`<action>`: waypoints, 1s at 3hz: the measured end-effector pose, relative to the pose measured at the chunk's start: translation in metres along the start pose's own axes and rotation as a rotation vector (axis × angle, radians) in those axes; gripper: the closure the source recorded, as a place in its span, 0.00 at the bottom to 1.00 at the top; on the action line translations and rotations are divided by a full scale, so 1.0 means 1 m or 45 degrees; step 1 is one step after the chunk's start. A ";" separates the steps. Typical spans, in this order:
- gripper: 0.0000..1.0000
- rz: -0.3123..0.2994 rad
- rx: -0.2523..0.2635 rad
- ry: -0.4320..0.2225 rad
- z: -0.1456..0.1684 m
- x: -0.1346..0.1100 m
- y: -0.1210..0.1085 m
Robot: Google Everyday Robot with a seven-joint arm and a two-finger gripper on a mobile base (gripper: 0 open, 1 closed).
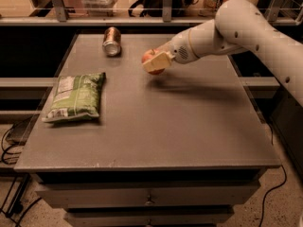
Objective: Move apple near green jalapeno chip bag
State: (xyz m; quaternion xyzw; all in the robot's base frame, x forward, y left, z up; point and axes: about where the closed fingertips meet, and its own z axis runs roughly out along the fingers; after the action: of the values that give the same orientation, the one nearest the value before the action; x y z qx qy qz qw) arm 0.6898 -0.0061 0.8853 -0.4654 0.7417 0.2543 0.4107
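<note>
Over table (pixel 189 126) — jaws clasp apple (pixel 148 56).

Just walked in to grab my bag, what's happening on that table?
The robot's two-finger gripper is shut on a small round red-orange apple, held above the grey table. The flat green jalapeno chip bag lies at the left edge, well apart from it; a brownish metal can lies at the back.

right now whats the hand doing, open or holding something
hand: closed on the apple, over the far half of the table, well to the right of the green jalapeno chip bag
</note>
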 end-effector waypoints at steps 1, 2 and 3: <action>1.00 -0.011 -0.027 -0.009 0.006 -0.004 0.008; 1.00 0.000 -0.055 -0.001 0.010 -0.002 0.010; 1.00 -0.065 -0.157 0.009 0.030 -0.012 0.038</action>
State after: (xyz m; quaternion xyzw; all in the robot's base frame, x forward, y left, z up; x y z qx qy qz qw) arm 0.6702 0.0392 0.8794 -0.5096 0.7138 0.2873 0.3850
